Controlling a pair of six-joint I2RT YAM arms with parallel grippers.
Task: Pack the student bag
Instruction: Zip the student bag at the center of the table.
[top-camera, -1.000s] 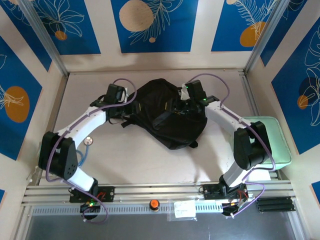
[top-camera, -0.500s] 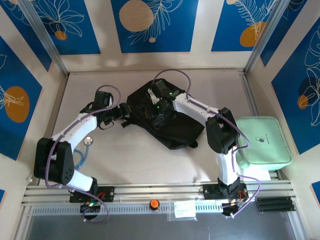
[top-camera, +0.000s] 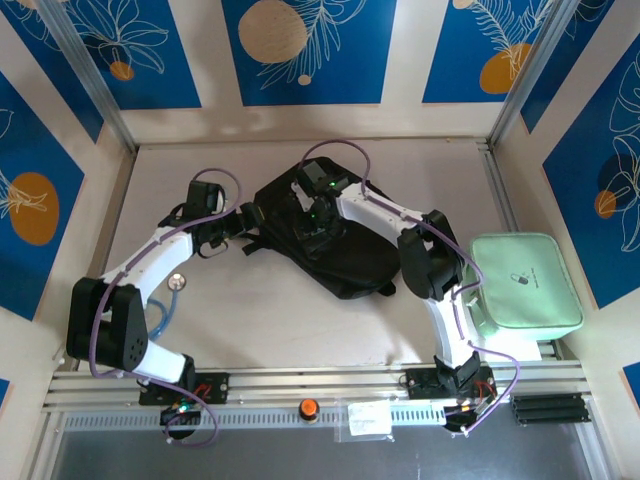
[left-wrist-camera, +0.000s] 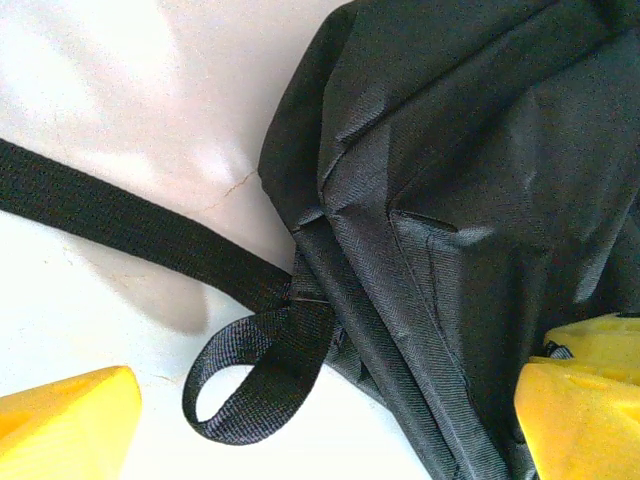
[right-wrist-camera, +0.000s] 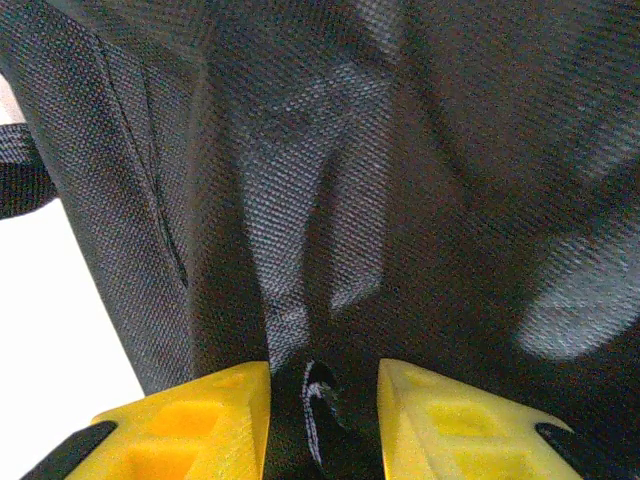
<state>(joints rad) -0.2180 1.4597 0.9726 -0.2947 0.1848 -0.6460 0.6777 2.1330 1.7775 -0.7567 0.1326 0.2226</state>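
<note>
Student bag (top-camera: 360, 262), lying diagonal, top loop (left-wrist-camera: 255, 385) far-left

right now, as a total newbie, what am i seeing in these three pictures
Two robot arms are bolted at the near edge of a table. One camera looks down from above; the other two sit on the wrists, so the yellow blocks are each arm's own fingers. A black student bag lies mid-table, a mint-green zip case at the right. The left gripper is open by the bag's strap loop, holding nothing. The right gripper straddles a fold of bag fabric; whether it pinches it I cannot tell.
</note>
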